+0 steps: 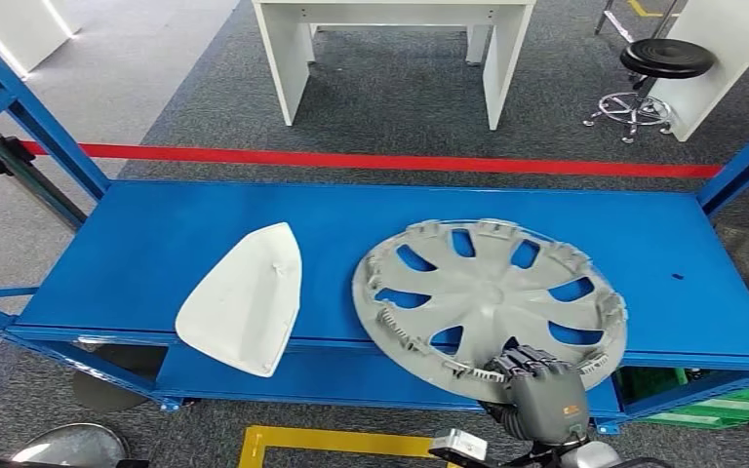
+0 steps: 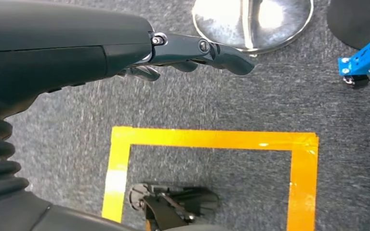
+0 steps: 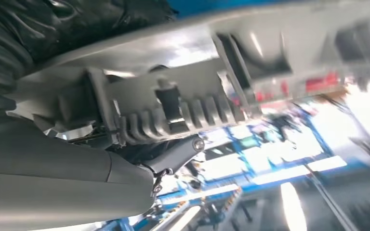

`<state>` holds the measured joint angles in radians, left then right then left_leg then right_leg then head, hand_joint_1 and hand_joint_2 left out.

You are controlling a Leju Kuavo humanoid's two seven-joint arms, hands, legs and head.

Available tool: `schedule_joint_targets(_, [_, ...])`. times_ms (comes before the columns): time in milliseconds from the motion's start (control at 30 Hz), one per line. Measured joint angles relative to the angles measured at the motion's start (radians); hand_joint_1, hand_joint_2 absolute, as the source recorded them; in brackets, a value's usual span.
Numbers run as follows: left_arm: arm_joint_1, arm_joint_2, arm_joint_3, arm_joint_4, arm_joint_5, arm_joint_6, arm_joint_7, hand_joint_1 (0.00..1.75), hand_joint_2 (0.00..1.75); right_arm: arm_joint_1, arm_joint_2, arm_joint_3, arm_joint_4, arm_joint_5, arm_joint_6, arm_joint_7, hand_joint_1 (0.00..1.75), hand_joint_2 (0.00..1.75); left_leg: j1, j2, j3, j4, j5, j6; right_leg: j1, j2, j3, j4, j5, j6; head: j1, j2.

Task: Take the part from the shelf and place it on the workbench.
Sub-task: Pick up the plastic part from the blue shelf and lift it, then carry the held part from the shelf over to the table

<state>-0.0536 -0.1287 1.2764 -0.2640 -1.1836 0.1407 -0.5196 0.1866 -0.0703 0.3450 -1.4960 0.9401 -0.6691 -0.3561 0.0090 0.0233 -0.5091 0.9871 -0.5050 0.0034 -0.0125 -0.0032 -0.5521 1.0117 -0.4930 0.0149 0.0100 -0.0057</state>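
Observation:
A grey wheel cover (image 1: 492, 292) lies on the blue shelf (image 1: 156, 244), its near rim overhanging the shelf's front edge. My right hand (image 1: 536, 385) grips that near rim, dark fingers on top. The right wrist view shows the ribbed underside of the rim (image 3: 173, 110) close up, with the thumb (image 3: 173, 156) beneath it. A white triangular part (image 1: 244, 297) lies to the left of the cover, also poking past the front edge. My left hand (image 2: 192, 53) hangs over the carpet with its fingers loosely extended and nothing in them.
Blue shelf posts (image 1: 44, 107) rise at both ends. A red tape line (image 1: 400, 161) runs behind the shelf, with a white table (image 1: 395, 49) and a black stool (image 1: 663, 58) beyond. A yellow tape square (image 2: 212, 138) marks the floor. Green crates (image 1: 731, 405) sit low right.

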Motion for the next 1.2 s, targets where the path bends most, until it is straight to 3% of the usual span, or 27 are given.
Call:
schedule_joint_targets(400, [0.009,-0.010,0.026,0.000,0.015,-0.035,-0.048,0.00,0.00,0.182,0.182,-0.155,-0.368,-0.186,0.000,-0.327,1.75,1.75,-0.001,-0.001,-0.004,0.000,0.000,0.000,0.000,-0.002,-0.002,0.000,-0.001,0.000,0.000,0.000])
schedule_joint_targets(800, [0.010,-0.017,0.036,0.000,0.017,-0.059,-0.079,0.00,0.00,0.221,0.252,-0.205,-0.561,-0.236,0.000,-0.340,1.75,1.75,0.000,-0.001,-0.004,0.000,-0.001,0.000,0.000,-0.002,-0.003,0.000,-0.001,0.000,0.000,0.000])
schedule_joint_targets(1200, [0.014,-0.017,0.049,0.000,0.006,-0.128,-0.138,0.00,0.00,0.231,0.266,-0.218,-0.803,-0.447,0.001,-0.341,1.75,1.75,0.000,-0.001,-0.004,0.000,-0.001,0.000,0.000,-0.002,-0.003,0.000,-0.001,0.000,0.000,0.000])
